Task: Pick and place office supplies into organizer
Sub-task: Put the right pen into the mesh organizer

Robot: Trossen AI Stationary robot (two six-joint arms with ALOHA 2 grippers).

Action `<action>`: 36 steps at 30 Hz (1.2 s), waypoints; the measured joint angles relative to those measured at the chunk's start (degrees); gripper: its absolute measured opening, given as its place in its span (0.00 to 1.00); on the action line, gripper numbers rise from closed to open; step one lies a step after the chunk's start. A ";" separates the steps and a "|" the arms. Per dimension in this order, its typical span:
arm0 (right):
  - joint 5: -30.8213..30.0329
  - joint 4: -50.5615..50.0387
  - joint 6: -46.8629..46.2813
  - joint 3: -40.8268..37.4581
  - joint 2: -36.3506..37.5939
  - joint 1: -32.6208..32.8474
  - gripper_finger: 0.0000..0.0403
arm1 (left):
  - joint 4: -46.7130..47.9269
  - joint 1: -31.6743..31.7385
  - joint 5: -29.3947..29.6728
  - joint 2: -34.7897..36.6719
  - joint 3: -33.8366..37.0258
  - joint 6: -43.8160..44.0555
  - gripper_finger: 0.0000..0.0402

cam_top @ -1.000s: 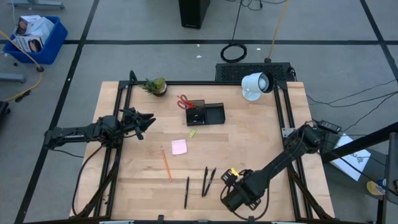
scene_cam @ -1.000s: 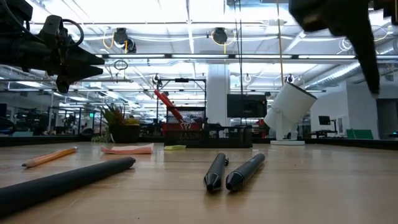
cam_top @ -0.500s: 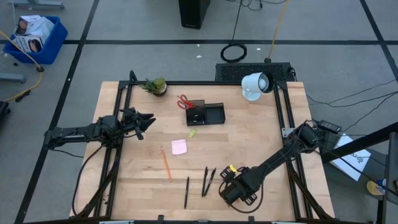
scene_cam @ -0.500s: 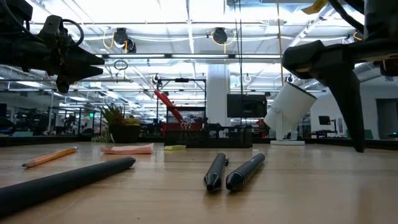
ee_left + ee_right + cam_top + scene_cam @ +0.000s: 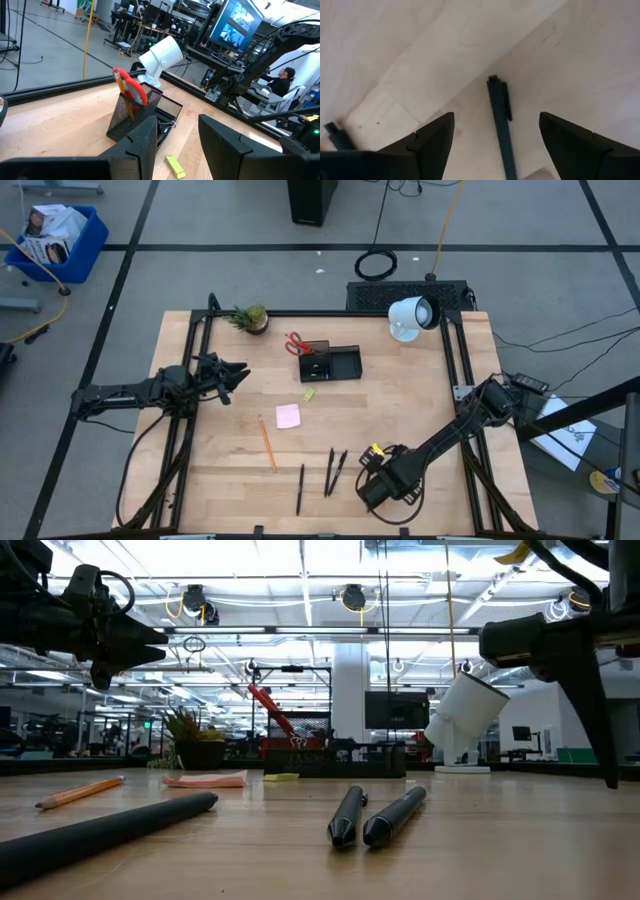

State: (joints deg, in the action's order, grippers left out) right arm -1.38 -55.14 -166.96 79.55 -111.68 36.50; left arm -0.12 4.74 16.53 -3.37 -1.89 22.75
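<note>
So the red-handled scissors (image 5: 296, 342) and a pencil sit in the organizer (image 5: 330, 363); my right end effector (image 5: 372, 492), spread wide, hovers over the black pens (image 5: 335, 471).

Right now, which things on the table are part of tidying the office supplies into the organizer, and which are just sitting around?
Part of the job:
organizer
scissors, already in its cup
sticky-note pad
pencil
three pens
small yellow piece
right claw, open over the pens

Just lying about:
potted plant
white lamp-like device
</note>
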 joint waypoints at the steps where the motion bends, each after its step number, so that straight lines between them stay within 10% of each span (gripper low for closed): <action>1: -0.01 -0.58 0.69 -0.09 0.00 -0.04 0.70 | 0.00 0.01 0.00 0.00 0.00 -0.01 0.37; 18: -0.87 8.03 1.80 -7.06 0.34 -0.87 0.69 | 0.00 0.02 0.00 0.00 0.00 0.01 0.37; 36: 0.89 8.03 3.07 -7.17 0.14 -2.91 0.43 | -0.02 0.00 0.02 0.00 0.00 -0.01 0.37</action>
State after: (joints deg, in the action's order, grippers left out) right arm -0.49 -47.11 -163.90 72.38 -111.54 33.59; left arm -0.14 4.74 16.56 -3.38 -1.89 22.74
